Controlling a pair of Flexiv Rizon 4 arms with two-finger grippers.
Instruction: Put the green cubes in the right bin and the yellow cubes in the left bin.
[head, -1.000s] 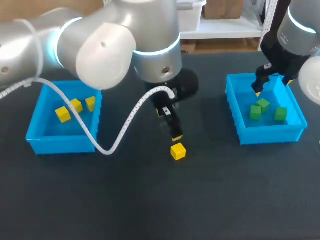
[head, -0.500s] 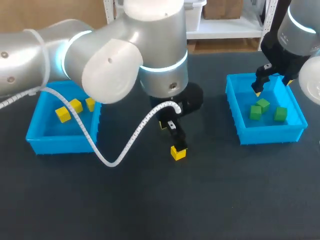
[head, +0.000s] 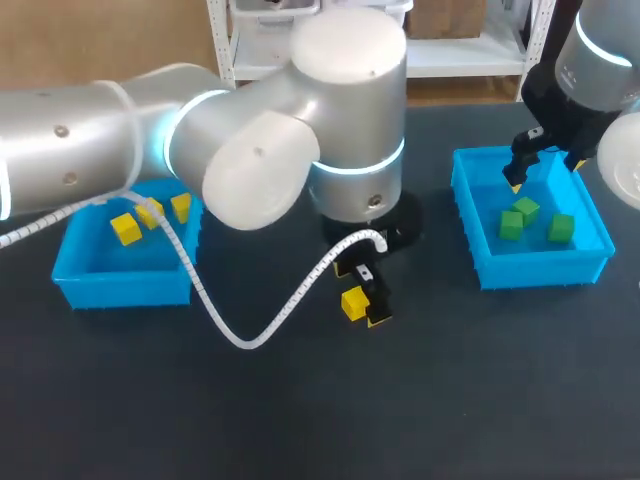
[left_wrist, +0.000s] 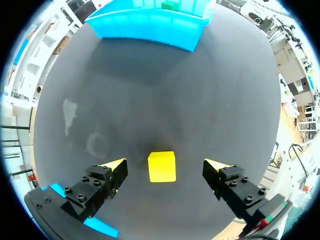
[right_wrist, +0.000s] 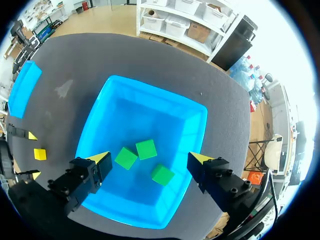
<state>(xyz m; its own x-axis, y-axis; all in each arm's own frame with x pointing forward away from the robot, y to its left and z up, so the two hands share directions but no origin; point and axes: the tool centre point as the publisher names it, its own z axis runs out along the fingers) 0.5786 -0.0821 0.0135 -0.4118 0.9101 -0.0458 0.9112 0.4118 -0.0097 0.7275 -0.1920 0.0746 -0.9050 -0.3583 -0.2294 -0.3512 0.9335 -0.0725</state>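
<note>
Straddling the lone yellow cube (left_wrist: 161, 166) on the dark bench (left_wrist: 150, 100), the left fingers (left_wrist: 102, 184) stand open, one on each side without touching it. The right fingers (right_wrist: 87, 175) hang open above the right bin (right_wrist: 192, 130), which holds three green cubes (right_wrist: 146, 149).

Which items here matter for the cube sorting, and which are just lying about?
Job: loose yellow cube within the open left gripper; left bin holding three yellow cubes; right bin holding three green cubes.
Lying about: only the left arm's white cable over the table.

Dark table (head: 450, 400) carries left bin (head: 120, 286), right bin (head: 540, 268), yellow cube (head: 352, 302).
</note>
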